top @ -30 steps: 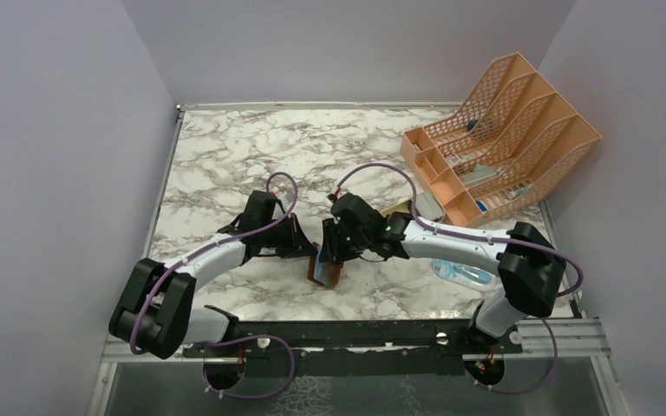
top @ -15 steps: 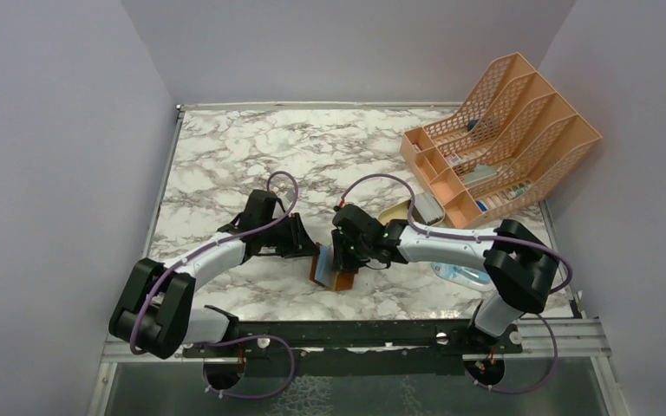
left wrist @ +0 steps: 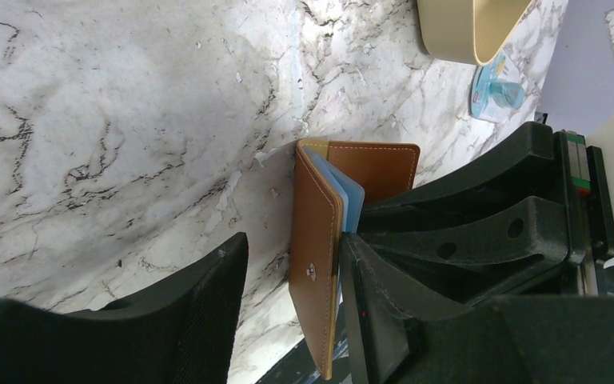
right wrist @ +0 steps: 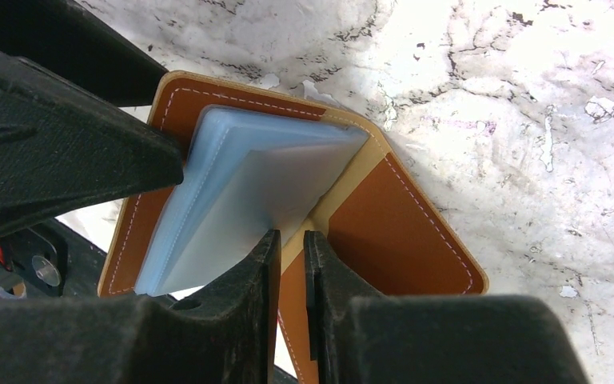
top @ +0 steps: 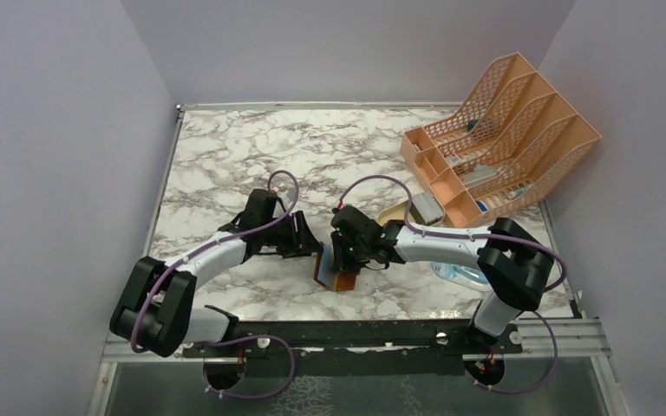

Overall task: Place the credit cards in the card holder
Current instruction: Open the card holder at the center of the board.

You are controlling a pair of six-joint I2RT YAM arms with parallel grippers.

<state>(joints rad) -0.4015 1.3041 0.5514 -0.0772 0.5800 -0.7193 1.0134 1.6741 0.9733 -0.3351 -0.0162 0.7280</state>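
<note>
The brown leather card holder (top: 344,282) lies open near the table's front edge, one flap flat and the other upright. In the left wrist view the upright flap (left wrist: 315,240), with its snap stud, stands between the half-open jaws of my left gripper (left wrist: 292,242) and leans on the right finger. Pale clear sleeves (right wrist: 240,200) fan out from the spine. My right gripper (right wrist: 288,237) is nearly closed, its tips at the spine beside the sleeves, and the holder's tan leather shows in the gap. A pale grey card-like thing (top: 427,208) lies by the tan tray, too small to identify.
The tan oval tray (top: 396,213) sits right of the grippers. A blue-and-clear packet (top: 464,276) lies under the right arm. The orange mesh file rack (top: 503,139) stands at the back right. Both arms meet over the holder (right wrist: 416,224).
My right gripper has come down and towards the front edge onto the holder. One flap has opened out towards the right. The left gripper has barely moved.
</note>
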